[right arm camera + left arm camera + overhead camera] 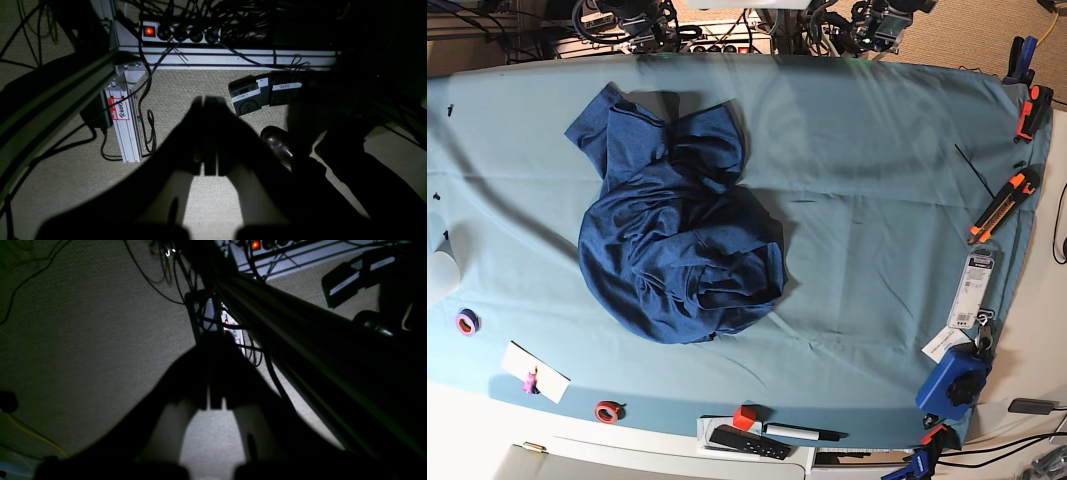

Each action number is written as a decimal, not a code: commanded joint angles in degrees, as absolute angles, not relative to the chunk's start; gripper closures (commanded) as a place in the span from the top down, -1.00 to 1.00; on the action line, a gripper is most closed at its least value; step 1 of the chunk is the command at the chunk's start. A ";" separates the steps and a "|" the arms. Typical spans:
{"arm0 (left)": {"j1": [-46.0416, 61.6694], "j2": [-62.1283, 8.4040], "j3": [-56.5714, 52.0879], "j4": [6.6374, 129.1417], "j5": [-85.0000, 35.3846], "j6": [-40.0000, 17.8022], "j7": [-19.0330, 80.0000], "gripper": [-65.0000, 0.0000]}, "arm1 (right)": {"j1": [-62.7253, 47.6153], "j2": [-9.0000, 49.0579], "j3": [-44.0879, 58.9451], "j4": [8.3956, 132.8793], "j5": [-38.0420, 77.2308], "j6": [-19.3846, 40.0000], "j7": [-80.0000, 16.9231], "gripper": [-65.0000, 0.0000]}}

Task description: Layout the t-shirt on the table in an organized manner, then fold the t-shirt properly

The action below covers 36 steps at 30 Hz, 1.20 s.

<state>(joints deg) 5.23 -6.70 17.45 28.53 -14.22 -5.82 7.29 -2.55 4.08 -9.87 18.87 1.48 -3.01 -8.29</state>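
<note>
On the bench (877, 180), the t-shirt (677, 240) is lying crumpled, left of centre, untouched.

From the left wrist view, the left gripper (215, 403) is hanging below bench level with jaws together, pointing at carpet and cables; it looks parked. From the right wrist view, the right gripper (208, 166) is hanging likewise, closed on nothing, above carpet near two labelled pedals (265, 91). From the base view, neither arm is reaching over the bench, so spreading the bunched shirt flat is probably the first job.

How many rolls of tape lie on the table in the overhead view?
2: a purple tape roll near the left edge, and a red tape roll near the front edge, below the t-shirt. Others may be hidden.
</note>
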 commanded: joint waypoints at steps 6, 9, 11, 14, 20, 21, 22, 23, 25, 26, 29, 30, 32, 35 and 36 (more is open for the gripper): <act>5.26 -6.87 17.45 28.95 -14.17 -6.07 7.05 -1.00 | -2.42 4.47 -9.76 19.22 1.45 -3.31 -6.37 -1.00; 5.26 -6.85 17.45 28.95 -14.17 -6.07 7.09 -1.00 | -2.61 4.45 -9.76 19.25 1.45 -3.31 -6.09 -1.00; 5.28 -6.85 17.45 28.95 -14.20 -6.07 7.07 -1.00 | -2.90 4.47 -9.76 19.25 1.45 -3.31 -5.72 -1.00; 5.74 -6.87 17.45 28.95 -14.17 -6.04 6.87 -1.00 | -3.77 4.69 -9.76 19.25 1.43 -3.31 -5.41 -1.00; 7.57 -8.56 17.45 29.45 -14.20 -5.91 5.50 -1.00 | -7.05 7.22 -9.76 19.25 1.45 -3.36 -2.61 -1.00; 7.99 -9.13 17.45 29.95 -14.20 -5.91 5.50 -1.00 | -7.66 7.81 -9.76 19.25 1.45 -3.29 -2.52 -1.00; 8.54 -9.74 17.45 30.63 -14.20 -5.96 5.50 -1.00 | -8.14 8.54 -9.76 19.25 1.45 -3.29 -2.50 -1.00; 9.13 -10.41 17.45 31.55 -14.20 -6.07 5.52 -1.00 | -8.73 9.30 -9.76 19.27 1.45 -3.31 -2.37 -1.00; 10.72 -11.88 17.45 33.78 -14.20 -6.07 5.52 -1.00 | -10.00 10.87 -9.76 19.92 1.48 -3.31 -1.78 -1.00; 11.68 -12.64 17.45 35.05 -14.20 -6.07 5.52 -1.00 | -10.81 11.68 -9.76 20.64 1.48 -3.33 -1.50 -1.00; 15.29 -15.14 17.45 39.31 -14.20 -6.07 5.52 -1.00 | -14.09 13.85 -9.76 24.08 1.45 -3.40 -0.60 -1.00; 16.62 -15.97 17.45 40.84 -14.22 -6.07 5.50 -1.00 | -15.40 14.48 -9.76 25.50 1.45 -3.36 -0.14 -1.00; 19.64 -17.47 17.45 44.12 -14.22 -6.04 5.50 -1.00 | -18.02 15.59 -9.76 28.60 1.48 -3.46 0.86 -1.00; 24.18 -19.49 17.43 49.50 -14.22 -5.89 5.50 -1.00 | -22.06 16.97 -9.76 33.39 1.48 -3.51 1.89 -1.00; 25.74 -20.12 17.45 51.37 -14.22 -5.89 5.52 -1.00 | -23.40 17.32 -9.76 34.96 1.48 -3.53 2.02 -1.00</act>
<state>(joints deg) 25.52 -19.73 17.50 51.16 -14.09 -5.63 5.91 -23.05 16.38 -9.87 34.89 1.39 -3.03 1.69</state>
